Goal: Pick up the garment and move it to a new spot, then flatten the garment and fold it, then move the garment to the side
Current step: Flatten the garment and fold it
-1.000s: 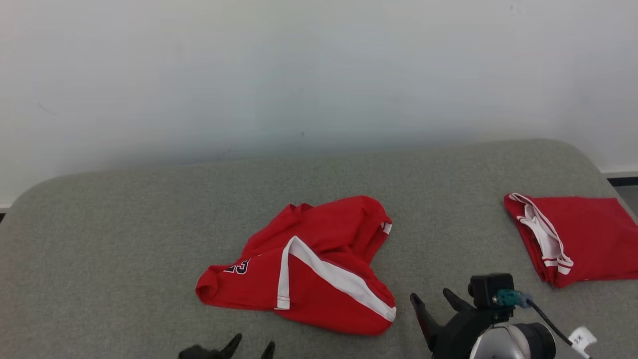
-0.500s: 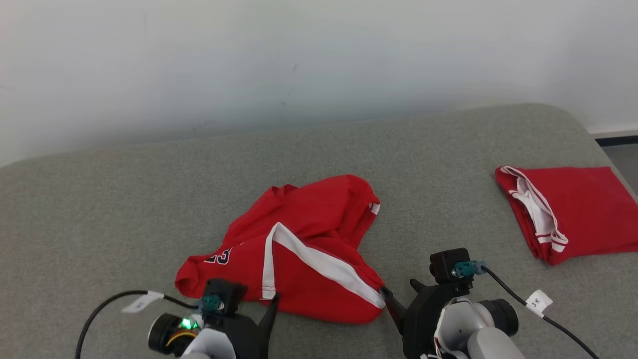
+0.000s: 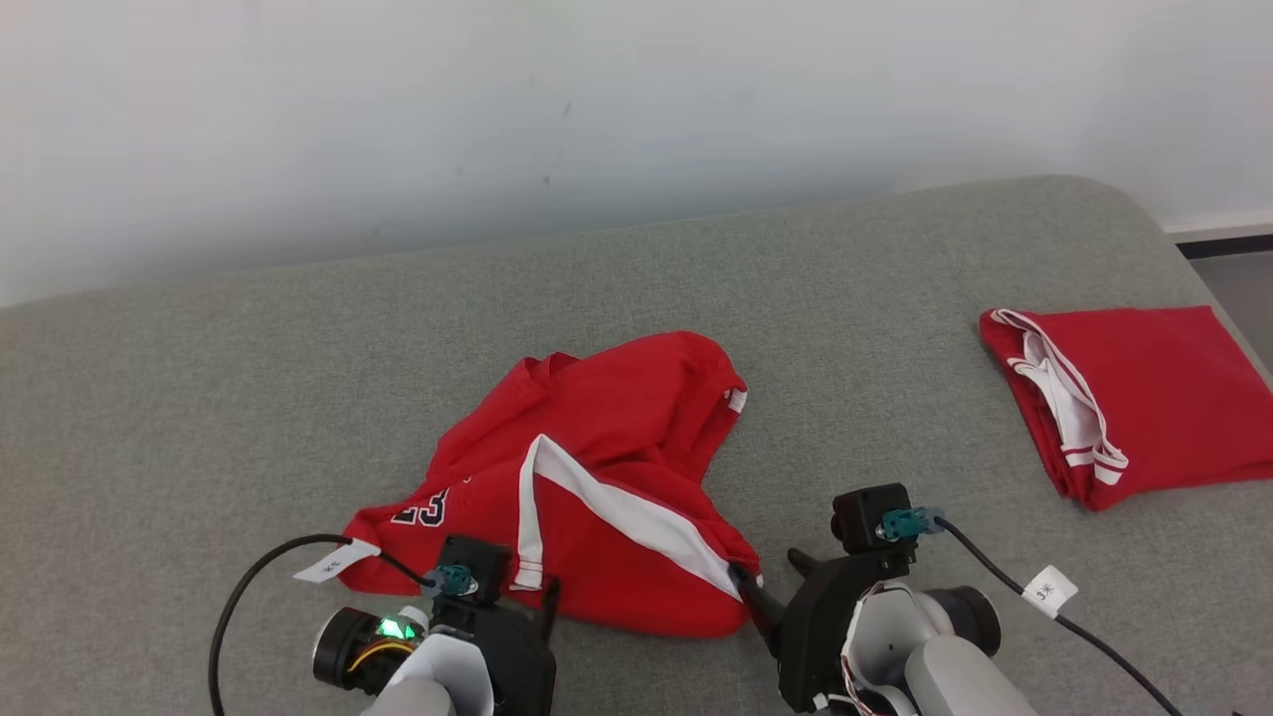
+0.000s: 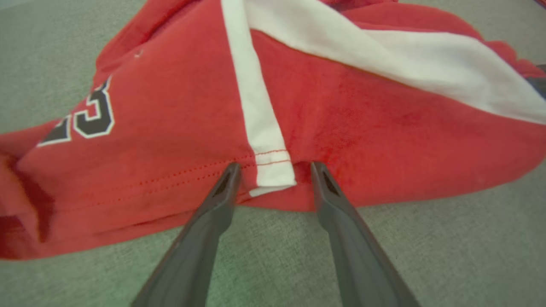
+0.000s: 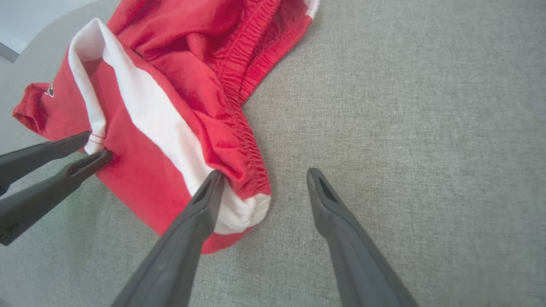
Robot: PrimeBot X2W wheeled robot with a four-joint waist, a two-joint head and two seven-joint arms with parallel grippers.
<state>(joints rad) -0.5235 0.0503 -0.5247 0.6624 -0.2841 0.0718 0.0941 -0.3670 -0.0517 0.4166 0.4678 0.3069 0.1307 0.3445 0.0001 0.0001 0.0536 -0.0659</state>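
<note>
The garment is a pair of red shorts with white side stripes and a dark number, lying crumpled in the middle of the grey padded surface. My left gripper is at its near hem. In the left wrist view, that gripper is open, its fingers straddling the end of the white stripe on the shorts. My right gripper is open at the garment's near right corner. In the right wrist view, one finger lies against the white-tipped corner of the garment and the other is over bare fabric.
A second red garment lies folded at the right end of the surface, near its rounded edge. A pale wall rises behind. Floor shows past the right edge. Cables with white tags trail from both wrists.
The head camera tilted down. Both arms came forward to the garment's near edge. The left fingers now straddle the hem and have narrowed slightly. The garment has not moved.
</note>
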